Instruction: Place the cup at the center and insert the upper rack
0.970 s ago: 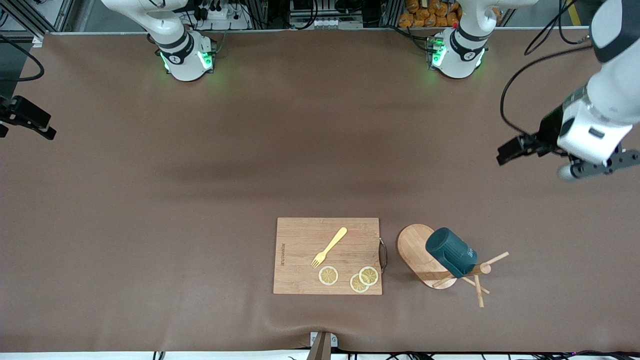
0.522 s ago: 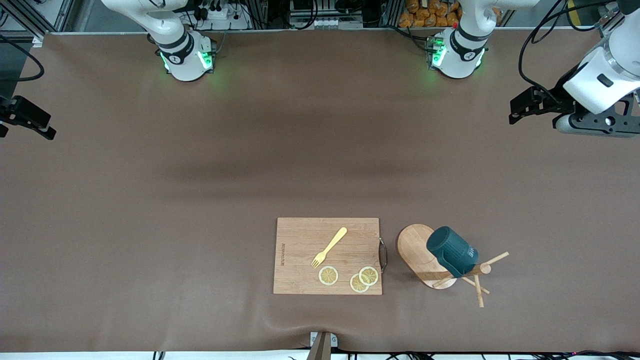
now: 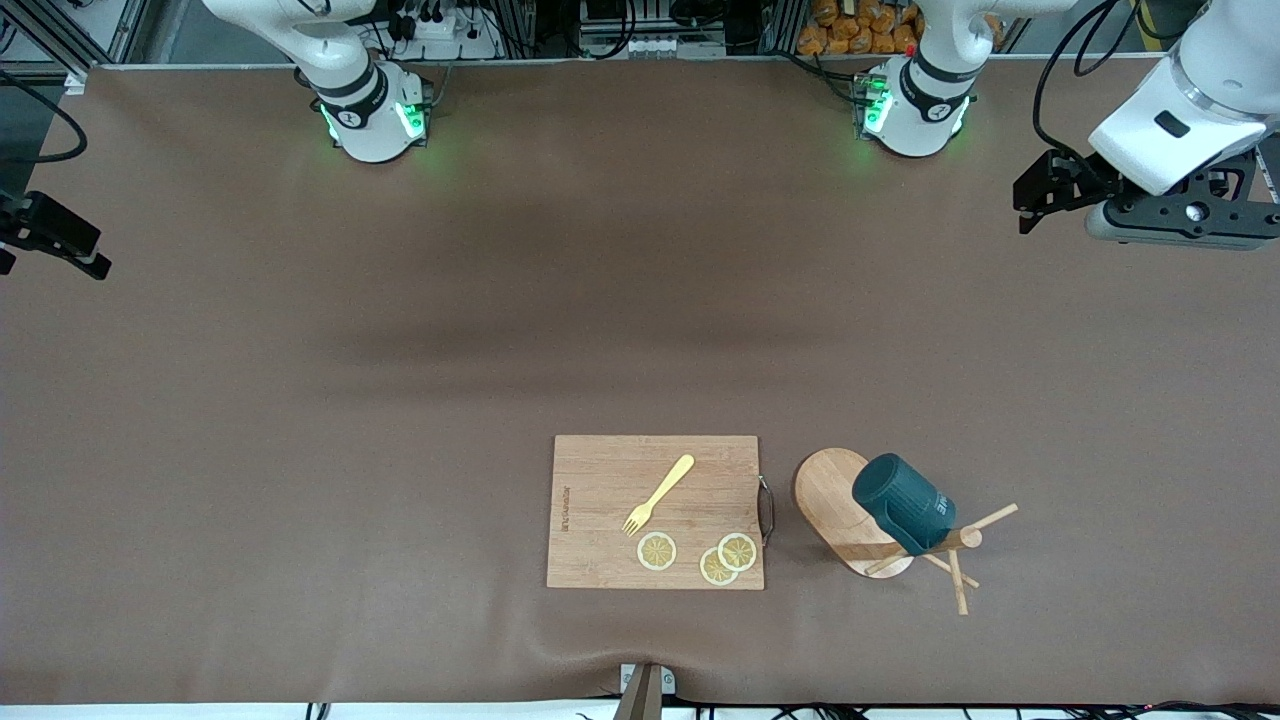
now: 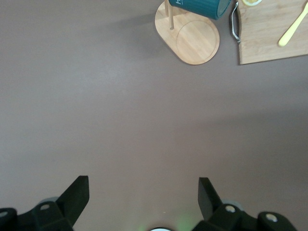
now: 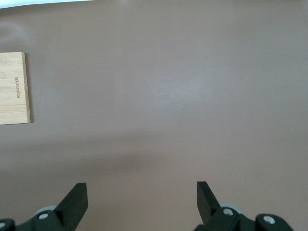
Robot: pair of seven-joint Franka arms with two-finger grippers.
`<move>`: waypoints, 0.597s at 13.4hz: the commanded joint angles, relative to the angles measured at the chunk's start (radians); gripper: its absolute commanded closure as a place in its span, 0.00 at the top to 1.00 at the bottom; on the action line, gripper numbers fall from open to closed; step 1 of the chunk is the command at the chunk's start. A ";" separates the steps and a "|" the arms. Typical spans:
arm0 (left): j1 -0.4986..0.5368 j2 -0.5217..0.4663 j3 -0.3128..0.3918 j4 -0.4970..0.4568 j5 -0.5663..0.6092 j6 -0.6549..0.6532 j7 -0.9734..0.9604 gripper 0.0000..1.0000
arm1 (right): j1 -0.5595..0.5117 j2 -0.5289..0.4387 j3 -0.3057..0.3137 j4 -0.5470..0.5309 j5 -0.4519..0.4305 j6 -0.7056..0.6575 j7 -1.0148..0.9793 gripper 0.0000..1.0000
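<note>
Cup: the cup (image 3: pixel 903 503) hangs tilted on a peg of the upper rack, over the rack's oval base; its teal side also shows in the left wrist view (image 4: pixel 199 7).
Upper rack: the upper rack (image 3: pixel 850 515) stands on the brown tabletop (image 3: pixel 400 350), just beside the cutting board, toward the left arm's end.
Cutting board: the cutting board (image 3: pixel 600 500) lies near the front camera's edge of the tabletop and carries 1 yellow fork (image 3: pixel 658 494) and 3 lemon slices (image 3: pixel 700 555).
Left pincer: the left pincer (image 4: pixel 143 192) is up in the air over bare tabletop at the left arm's end, well apart from the rack, fingers spread wide and holding nothing.
Right pincer: the right pincer (image 5: pixel 142 193) waits over bare tabletop, fingers spread wide, empty.
</note>
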State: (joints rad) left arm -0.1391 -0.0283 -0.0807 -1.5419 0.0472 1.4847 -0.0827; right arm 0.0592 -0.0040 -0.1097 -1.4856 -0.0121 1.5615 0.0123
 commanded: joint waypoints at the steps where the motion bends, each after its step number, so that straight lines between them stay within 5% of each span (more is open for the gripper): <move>1: 0.029 0.027 -0.007 0.042 -0.041 -0.026 -0.058 1.00 | 0.002 0.001 -0.001 0.016 0.017 -0.015 0.011 1.00; 8: 0.029 0.016 -0.007 0.032 -0.049 -0.030 -0.100 1.00 | 0.014 0.001 -0.002 0.016 0.017 -0.015 0.009 1.00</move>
State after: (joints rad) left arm -0.1178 -0.0146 -0.0805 -1.5297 0.0113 1.4776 -0.1738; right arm 0.0706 -0.0040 -0.1058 -1.4855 -0.0112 1.5600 0.0123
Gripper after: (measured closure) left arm 0.000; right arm 0.000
